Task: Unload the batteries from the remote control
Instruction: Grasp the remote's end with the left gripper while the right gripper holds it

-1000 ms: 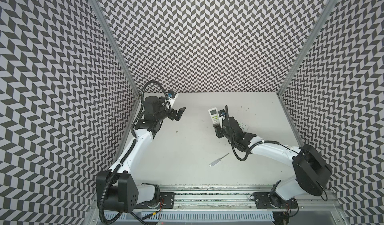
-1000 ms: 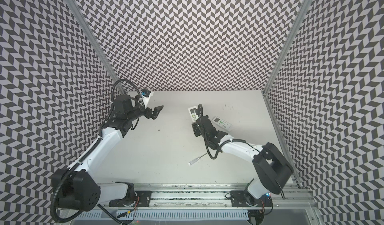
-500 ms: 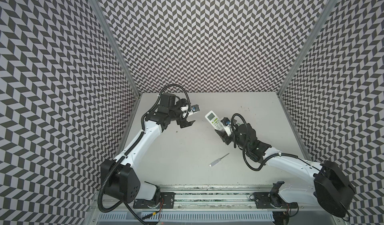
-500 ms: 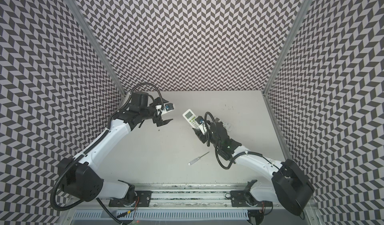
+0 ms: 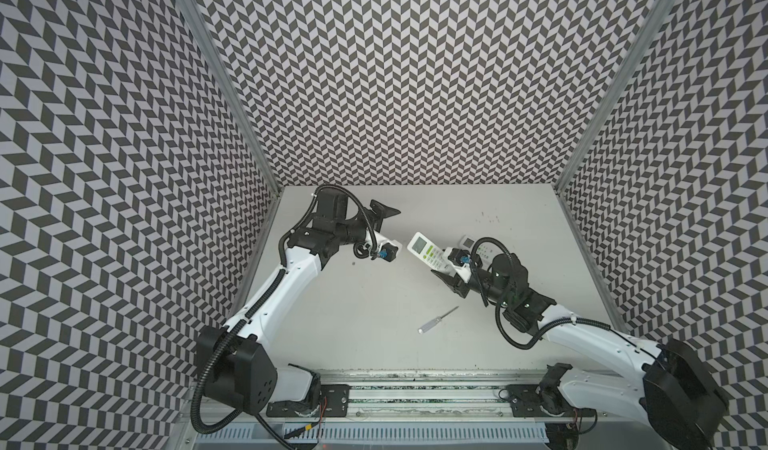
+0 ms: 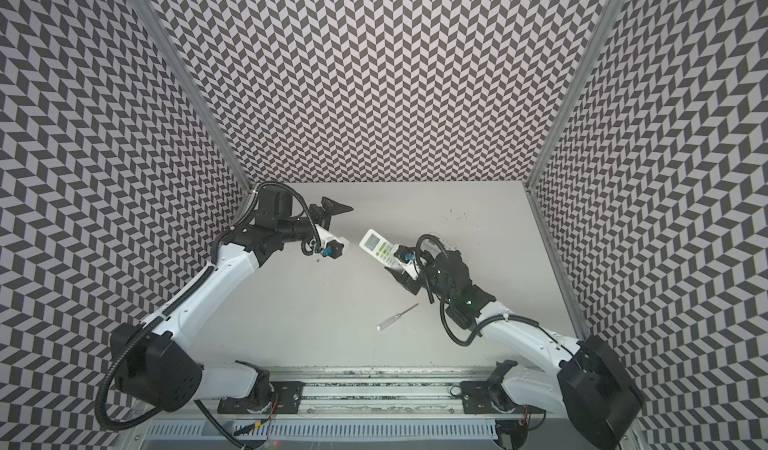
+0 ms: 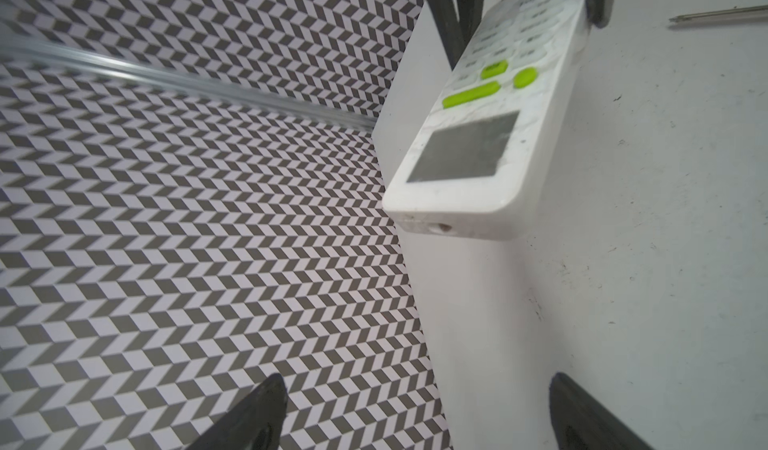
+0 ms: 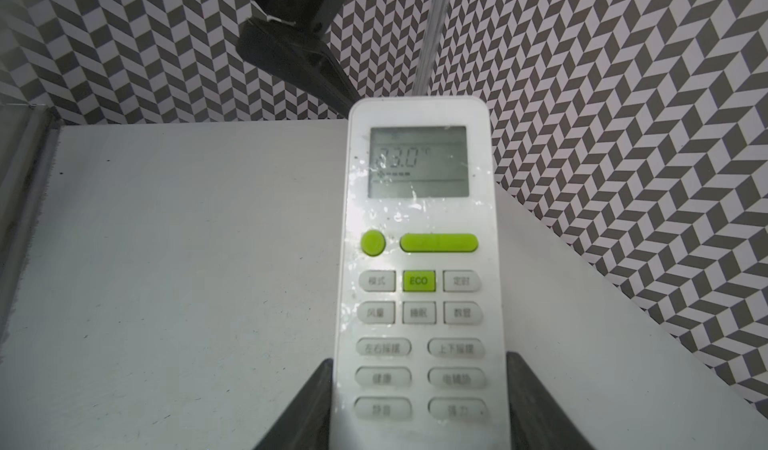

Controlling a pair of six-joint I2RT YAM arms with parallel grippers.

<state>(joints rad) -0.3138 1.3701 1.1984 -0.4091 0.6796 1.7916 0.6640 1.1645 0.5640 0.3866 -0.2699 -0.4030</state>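
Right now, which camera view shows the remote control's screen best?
Right wrist view: the remote control faces it squarely, screen digits readable. The left wrist view shows the screen slanted and blurred; in both top views it is tiny.

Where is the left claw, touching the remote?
Apart. In the left wrist view, the left claw, wide open, lies short of the remote control, bare gap between.
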